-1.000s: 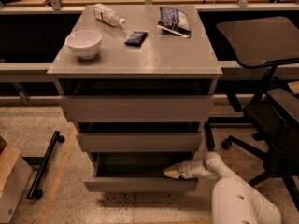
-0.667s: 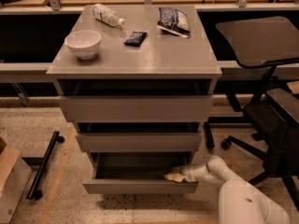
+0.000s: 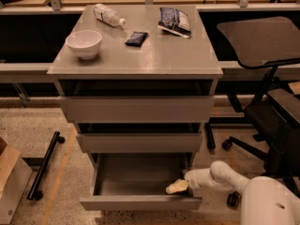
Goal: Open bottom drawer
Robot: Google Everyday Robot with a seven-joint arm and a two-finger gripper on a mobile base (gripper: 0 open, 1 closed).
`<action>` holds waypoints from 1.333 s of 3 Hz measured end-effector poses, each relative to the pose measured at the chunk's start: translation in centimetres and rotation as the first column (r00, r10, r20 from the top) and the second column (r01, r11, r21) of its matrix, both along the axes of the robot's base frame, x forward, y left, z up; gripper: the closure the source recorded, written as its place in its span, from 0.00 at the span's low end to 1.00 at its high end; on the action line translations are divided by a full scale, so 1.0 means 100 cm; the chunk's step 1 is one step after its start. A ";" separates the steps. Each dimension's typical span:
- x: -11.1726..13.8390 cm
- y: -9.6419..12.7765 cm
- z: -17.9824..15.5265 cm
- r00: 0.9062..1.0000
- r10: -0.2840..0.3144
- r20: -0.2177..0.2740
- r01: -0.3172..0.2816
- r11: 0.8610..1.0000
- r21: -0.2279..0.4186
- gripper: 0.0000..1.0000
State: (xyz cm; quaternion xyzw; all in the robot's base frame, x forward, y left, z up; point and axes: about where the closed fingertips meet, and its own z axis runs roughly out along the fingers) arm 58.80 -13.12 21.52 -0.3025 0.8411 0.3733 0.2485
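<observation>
The bottom drawer (image 3: 140, 203) is the lowest of three grey fronts on the cabinet. It stands pulled out toward me, and its plain grey box interior (image 3: 140, 175) shows. My gripper (image 3: 177, 187) reaches in from the right on a white arm (image 3: 220, 175). It sits inside the drawer at the right end, just behind the front panel. The middle drawer (image 3: 139, 143) and the top drawer (image 3: 136, 109) are pushed in.
On the cabinet top (image 3: 159, 55) lie a white bowl (image 3: 84, 43), a plastic bottle (image 3: 108, 14), a small dark packet (image 3: 136, 38) and a blue snack bag (image 3: 174, 21). A black office chair (image 3: 276, 121) stands at the right. A black bar (image 3: 44, 165) and a cardboard box (image 3: 10, 182) lie at the left.
The bottom drawer has slid further out toward me, and the gripper has moved with its front edge. More of the interior shows.
</observation>
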 end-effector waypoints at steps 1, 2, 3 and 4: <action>-0.010 0.013 0.023 0.999 0.033 0.013 -0.033 0.999 -0.013 0.00; -0.024 0.025 0.032 0.998 0.062 -0.009 -0.062 0.998 -0.006 0.00; -0.036 0.034 0.033 0.995 0.085 -0.048 -0.085 0.996 0.010 0.00; -0.036 0.034 0.033 0.995 0.086 -0.048 -0.085 0.996 0.010 0.00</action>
